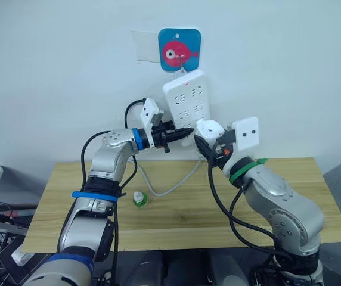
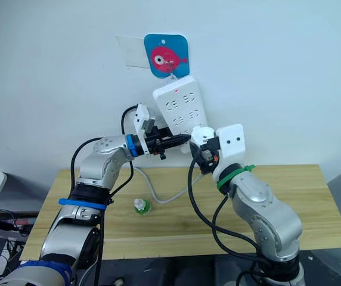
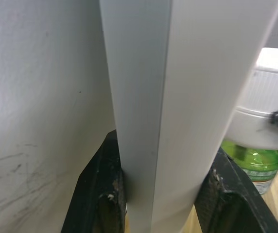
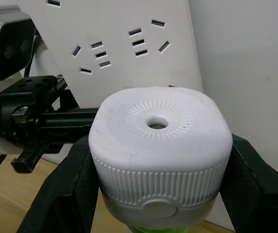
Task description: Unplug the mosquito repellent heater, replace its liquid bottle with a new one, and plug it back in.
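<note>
Two grippers are both busy up at the wall. The right gripper has its black fingers clamped on either side of the mosquito repellent heater, so it's closed on that white rounded unit. You can see the round vent hole in its face, ribbing around the side, and a bit of green liquid bottle poking out below it. From the head camera the heater sits in the air just in front of the lower edge of the power strip, close to it, but I can't tell if its prongs are in a socket or not.

The left gripper reaches in from the other side and pinches the lower part of the power strip. In the left wrist view, the strip's edge runs right between the two fingers, touching both, so it's closed on the strip.

Moving outward: the strip hangs tilted on the white wall under a blue square hook with a pink fish on it. Its grey cable loops down onto the wooden table. On the table, near the left arm, stands a small green bottle with a white cap, well apart from both grippers.
</note>
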`<move>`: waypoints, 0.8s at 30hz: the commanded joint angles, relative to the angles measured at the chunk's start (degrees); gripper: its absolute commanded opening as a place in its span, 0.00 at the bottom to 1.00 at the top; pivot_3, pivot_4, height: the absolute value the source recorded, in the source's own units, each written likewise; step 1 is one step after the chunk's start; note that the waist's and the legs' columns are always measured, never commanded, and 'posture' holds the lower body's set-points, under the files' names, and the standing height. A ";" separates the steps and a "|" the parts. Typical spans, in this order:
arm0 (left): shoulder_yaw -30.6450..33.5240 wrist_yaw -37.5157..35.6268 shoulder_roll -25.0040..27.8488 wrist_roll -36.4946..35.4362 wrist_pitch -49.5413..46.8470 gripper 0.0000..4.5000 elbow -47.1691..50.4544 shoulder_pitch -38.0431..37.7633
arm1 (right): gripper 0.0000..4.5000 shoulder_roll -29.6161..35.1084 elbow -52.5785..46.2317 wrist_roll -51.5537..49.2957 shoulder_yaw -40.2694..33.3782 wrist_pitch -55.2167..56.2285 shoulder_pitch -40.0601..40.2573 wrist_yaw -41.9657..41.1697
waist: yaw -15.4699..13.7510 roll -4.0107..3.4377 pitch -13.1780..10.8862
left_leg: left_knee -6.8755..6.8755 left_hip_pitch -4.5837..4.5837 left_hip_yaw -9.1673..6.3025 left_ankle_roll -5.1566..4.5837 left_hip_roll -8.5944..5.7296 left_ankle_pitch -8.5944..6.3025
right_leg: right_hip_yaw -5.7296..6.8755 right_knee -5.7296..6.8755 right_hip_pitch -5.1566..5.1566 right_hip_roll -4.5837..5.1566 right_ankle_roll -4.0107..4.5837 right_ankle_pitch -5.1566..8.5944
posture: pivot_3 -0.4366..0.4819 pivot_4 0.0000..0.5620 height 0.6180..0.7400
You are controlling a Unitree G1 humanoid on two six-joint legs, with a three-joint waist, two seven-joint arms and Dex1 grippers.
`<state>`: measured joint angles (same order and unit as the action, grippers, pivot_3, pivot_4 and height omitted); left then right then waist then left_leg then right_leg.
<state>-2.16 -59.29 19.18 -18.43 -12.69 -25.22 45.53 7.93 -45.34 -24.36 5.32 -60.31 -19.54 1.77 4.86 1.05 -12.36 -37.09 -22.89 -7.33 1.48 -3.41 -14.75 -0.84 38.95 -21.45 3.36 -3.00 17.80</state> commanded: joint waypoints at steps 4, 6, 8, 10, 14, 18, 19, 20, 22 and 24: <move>1.35 3.16 0.55 1.80 1.00 0.29 -5.24 2.49 | 0.65 -0.26 -7.78 -3.47 -3.88 -4.86 1.02 -0.52 | 0.32 -0.02 -0.05 | 0.03 0.04 0.00 0.05 0.02 0.37 | -0.02 0.02 -0.01 -0.03 -0.02 -0.32 | 0.20 0.43 1.00; 1.32 2.96 0.40 1.94 1.44 0.29 -5.96 2.93 | 0.65 -0.36 -8.48 -3.95 -4.76 -5.98 1.23 -0.57 | 0.48 -0.02 -0.07 | 0.05 0.05 0.01 0.01 0.03 0.63 | -0.01 0.01 -0.01 -0.08 -0.08 -0.44 | 0.20 0.42 1.00; 1.22 2.91 0.26 2.02 1.82 0.29 -6.48 3.21 | 0.65 -0.21 -9.12 -4.39 -5.64 -6.76 1.45 -0.78 | 0.61 -0.02 -0.07 | 0.06 0.07 0.04 -0.01 0.03 0.74 | -0.01 0.00 -0.01 -0.09 -0.16 -0.48 | 0.20 0.42 1.00; 1.18 2.92 0.21 2.06 2.06 0.29 -6.77 3.32 | 0.65 -0.07 -9.58 -4.83 -6.40 -7.26 1.59 -0.94 | 0.61 -0.02 -0.07 | 0.06 0.06 0.04 -0.01 0.02 0.75 | -0.02 -0.01 -0.02 -0.09 -0.16 -0.50 | 0.20 0.42 1.00; 1.52 2.75 0.63 1.83 1.94 0.37 -7.04 3.07 | 0.65 -0.24 -10.23 -7.55 -12.54 -6.28 3.24 -2.64 | 0.59 -0.01 -0.08 | 0.08 0.03 0.04 -0.01 0.01 0.75 | -0.03 -0.03 -0.02 -0.07 -0.11 -0.53 | 0.19 0.43 1.00; 1.88 2.18 1.31 1.11 0.93 0.65 -5.77 1.97 | 0.65 -1.20 -9.19 -10.98 -18.34 -5.61 4.10 -3.61 | 1.42 -0.05 -0.13 | 0.16 0.02 0.12 -0.02 0.04 0.75 | -0.03 -0.01 -0.14 -0.09 -0.12 -0.53 | 0.20 0.41 1.00; 2.14 2.07 1.70 0.85 0.39 0.73 -4.96 1.33 | 0.65 -1.66 -8.01 -12.06 -20.27 -5.21 3.99 -3.76 | 1.48 -0.06 -0.14 | 0.21 -0.01 0.13 -0.02 0.05 0.75 | -0.04 0.01 -0.19 -0.10 -0.11 -0.54 | 0.20 0.41 1.00; 2.42 1.95 2.18 0.55 -0.17 0.80 -3.99 0.58 | 0.65 -1.81 -6.84 -12.94 -21.84 -4.71 3.89 -4.09 | 1.52 -0.07 -0.15 | 0.23 0.00 0.12 -0.02 0.06 0.75 | -0.03 0.05 -0.20 -0.09 -0.11 -0.54 | 0.20 0.41 1.00; 2.84 2.02 3.31 0.04 -1.66 0.92 -1.75 -1.19 | 0.65 -0.88 -5.01 -14.12 -23.20 -3.53 4.12 -5.52 | 1.69 -0.08 -0.15 | 0.21 -0.01 0.11 -0.01 0.15 0.75 | -0.08 0.05 -0.21 -0.10 0.01 -0.61 | 0.20 0.41 1.00; 2.95 1.70 5.05 -0.38 -3.48 0.99 1.61 -3.76 | 0.65 0.11 -3.57 -15.27 -24.00 -2.59 4.90 -6.73 | 2.01 -0.16 -0.19 | 0.20 0.02 0.15 -0.02 0.16 0.76 | -0.10 0.05 -0.20 -0.11 0.02 -0.63 | 0.21 0.40 1.00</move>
<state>-1.68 -58.39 22.24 -18.18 -14.67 -26.32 43.12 7.48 -48.43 -37.57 -17.14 -65.07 -14.76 -3.46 6.88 0.89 -12.55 -36.87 -22.87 -7.10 1.46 -3.23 -14.00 -0.95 39.01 -21.69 3.24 -2.98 17.17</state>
